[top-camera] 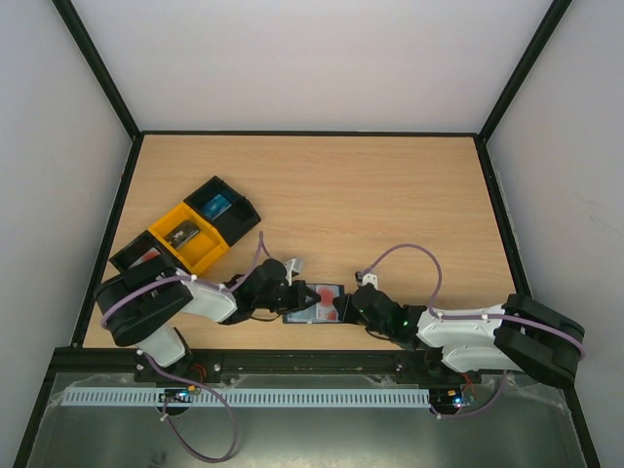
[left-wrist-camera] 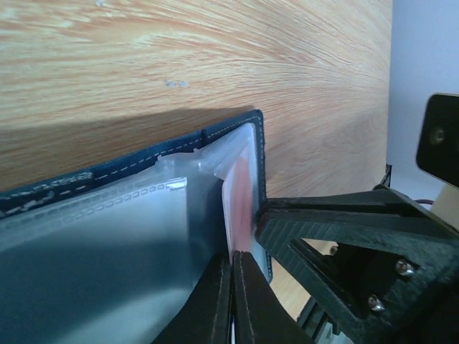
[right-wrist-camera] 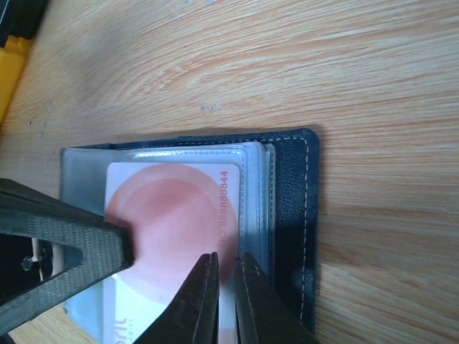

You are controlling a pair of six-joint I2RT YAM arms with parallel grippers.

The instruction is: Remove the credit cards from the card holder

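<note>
Now, left claw (left-wrist-camera: 231, 264): nipped tight, and we see a thin edge of the red card (right-wrist-camera: 172, 215) between its tips.
Right claw (right-wrist-camera: 224, 261): a narrow slit, pinching the clear pocket of the card holder (right-wrist-camera: 290, 215) beside that card.
Holder's place: 6 o'clock on the table (top-camera: 390, 195), between both claws.
Holder's axis: open and flat, long side running 9 to 3 from above.
Right wrist only: we read the card's round face and digits.
Left wrist only: stitched rim, card edge-on.
</note>
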